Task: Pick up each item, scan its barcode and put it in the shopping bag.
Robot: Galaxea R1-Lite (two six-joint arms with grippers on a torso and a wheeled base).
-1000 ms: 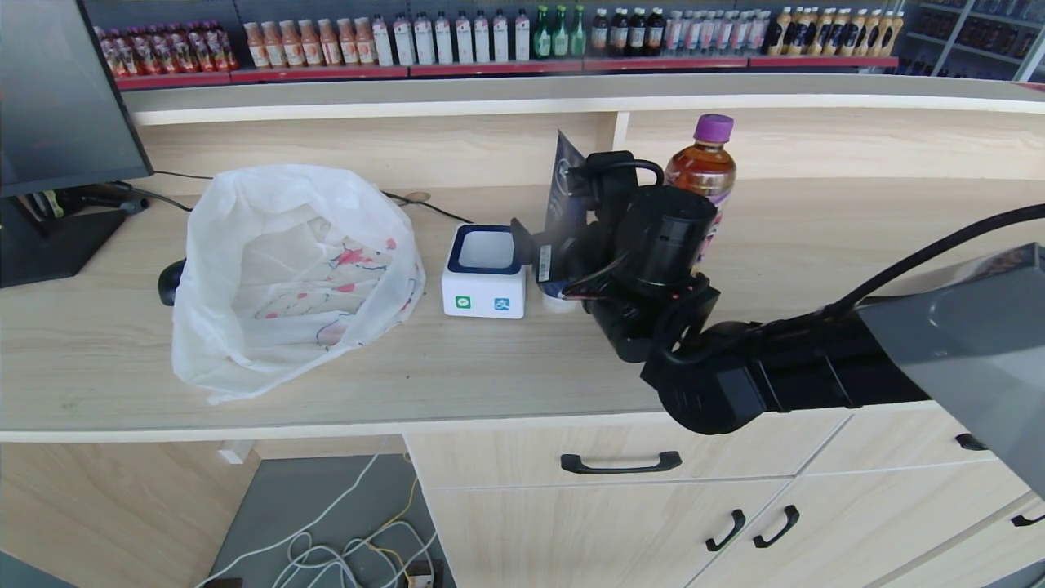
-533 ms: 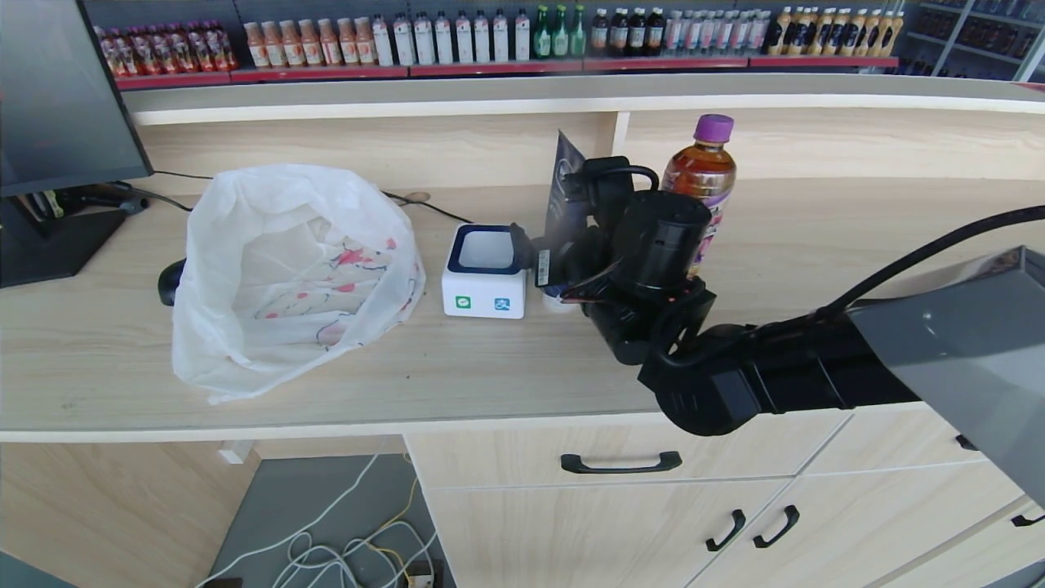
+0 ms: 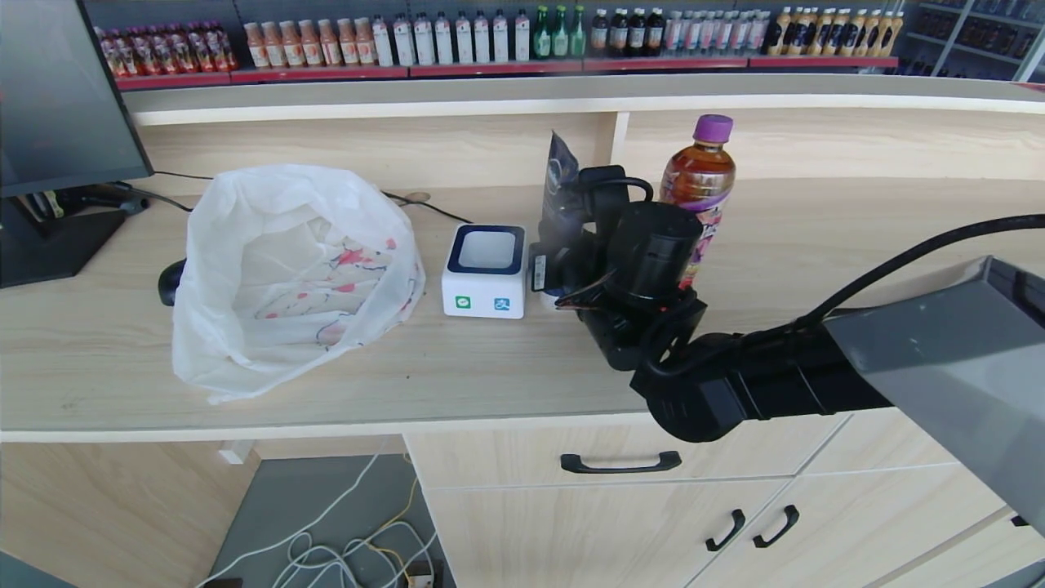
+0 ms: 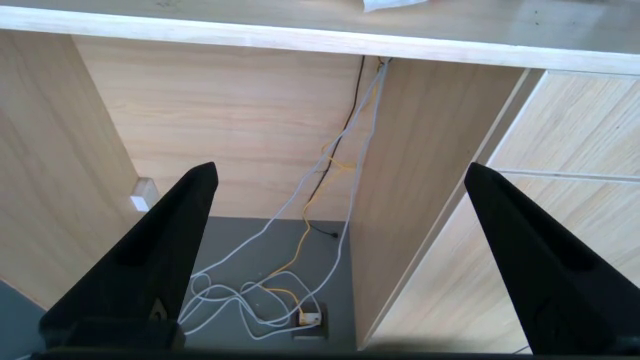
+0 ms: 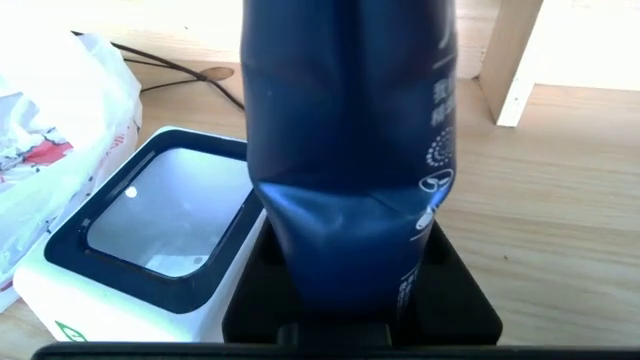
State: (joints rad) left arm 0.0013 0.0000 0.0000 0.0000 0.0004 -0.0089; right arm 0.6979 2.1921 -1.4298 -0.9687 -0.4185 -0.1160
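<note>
My right gripper (image 3: 549, 263) is shut on a dark blue pouch (image 3: 559, 186), held upright just right of the white scanner box (image 3: 483, 271) with its dark-rimmed window. In the right wrist view the pouch (image 5: 350, 150) stands between the jaws, with the scanner (image 5: 165, 235) close beside it. The white shopping bag (image 3: 286, 269) lies open on the counter left of the scanner. A brown drink bottle (image 3: 700, 184) with a purple cap stands behind my right arm. My left gripper (image 4: 340, 300) is open in front of the counter edge, above floor cables.
A monitor (image 3: 65, 90) stands at the counter's far left, and a small black object (image 3: 169, 282) sits by the bag. A raised wooden ledge (image 3: 522, 106) runs behind the counter. Drawers (image 3: 620, 465) lie below the front edge. Shelves of bottles line the back.
My right gripper has shifted a little down and to the left with the pouch, its closing jaw now off the scanner's right edge. The pouch's top sits lower. Bag, scanner and bottle have stayed put.
</note>
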